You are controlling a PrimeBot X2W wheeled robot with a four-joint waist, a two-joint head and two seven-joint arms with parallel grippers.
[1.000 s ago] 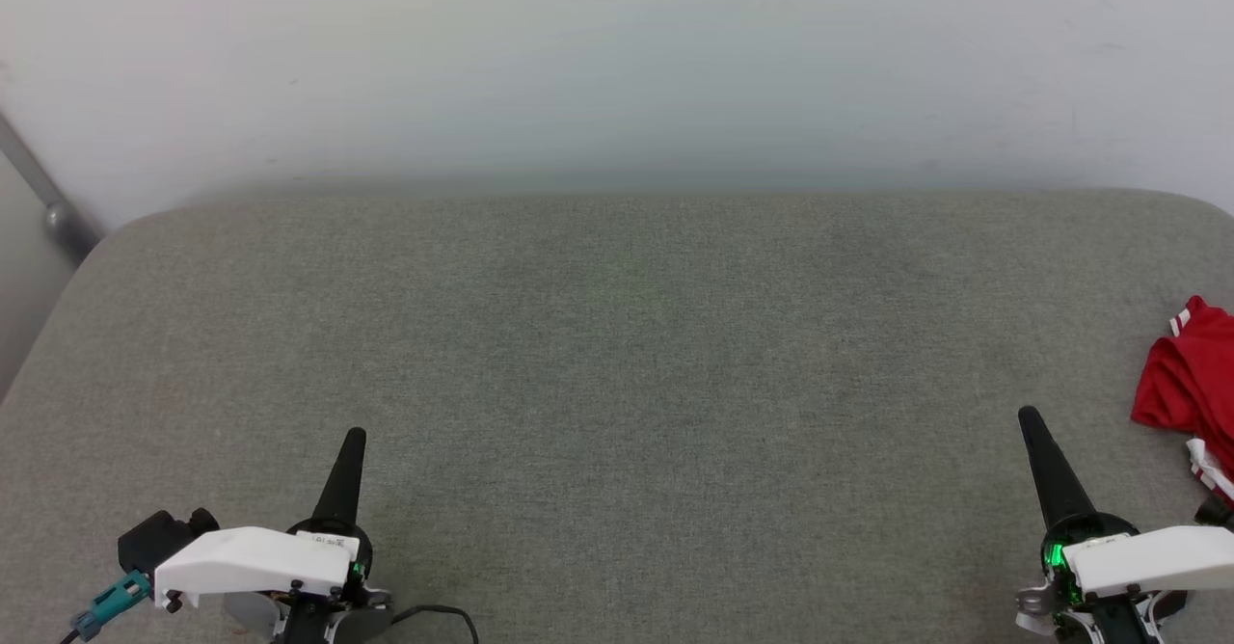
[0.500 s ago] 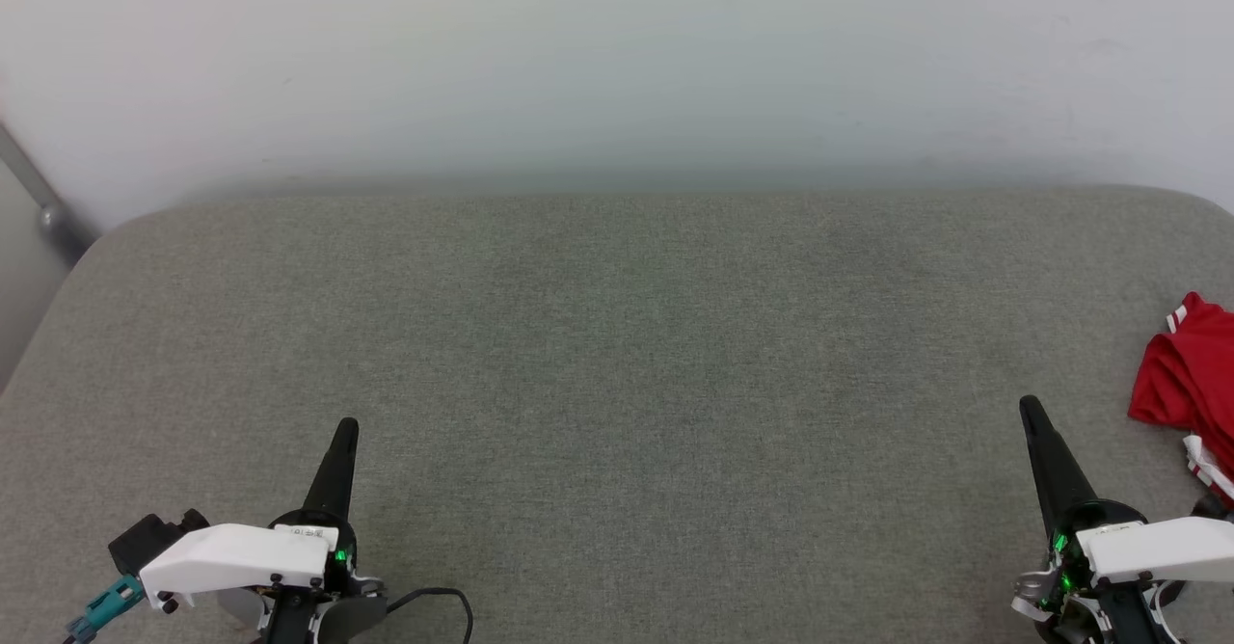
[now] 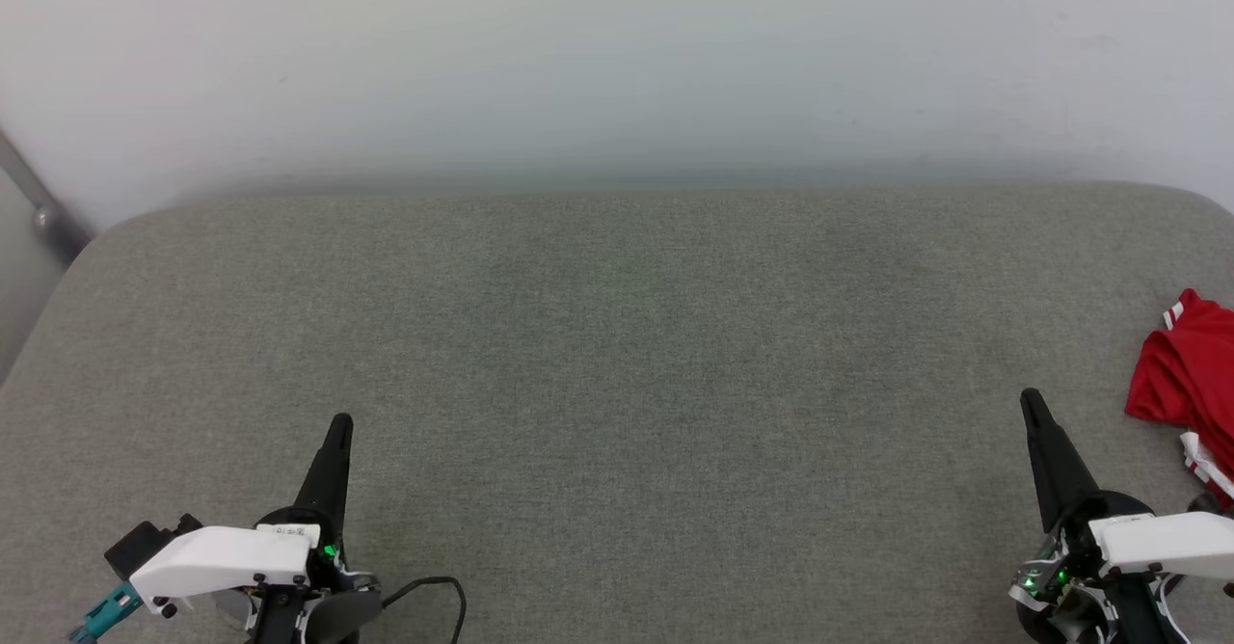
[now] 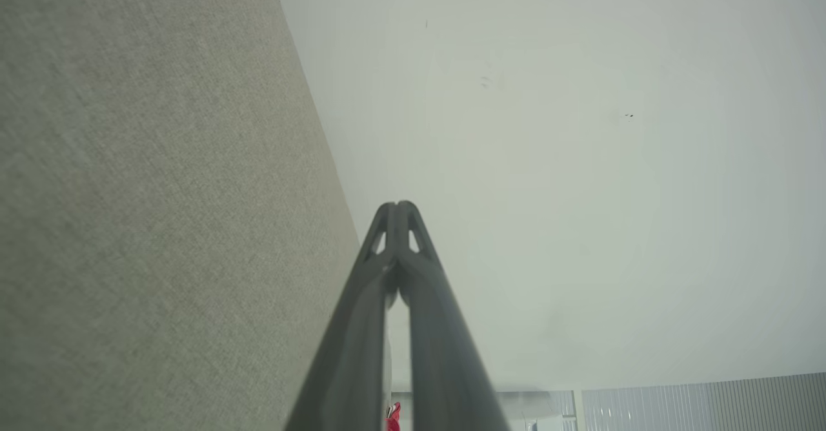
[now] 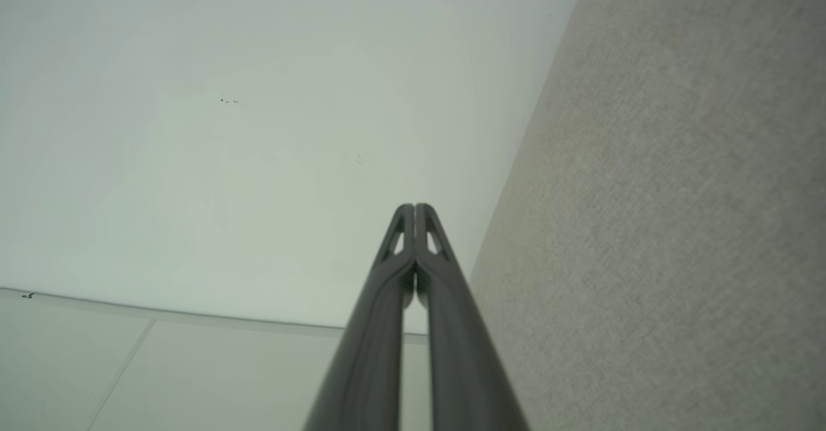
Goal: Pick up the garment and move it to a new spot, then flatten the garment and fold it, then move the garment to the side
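Both sets of jaws are pressed fully shut and hold nothing. The left gripper [image 3: 339,424] sits above a grey fabric surface [image 3: 617,335] and points toward a pale wall [image 3: 617,66]. In the left wrist view its two dark fingers meet at the tips. The right gripper [image 3: 1032,399] is well apart from it, and its tips touch in the same way. The garment [image 3: 1181,384], a crumpled red shirt with white striped trim, lies on the fabric near the right gripper's closed jaws. It is to their outer side, level with the tips, and does not touch them. It lies far from the left gripper's jaws and is partly cut off by the edge of the head view.
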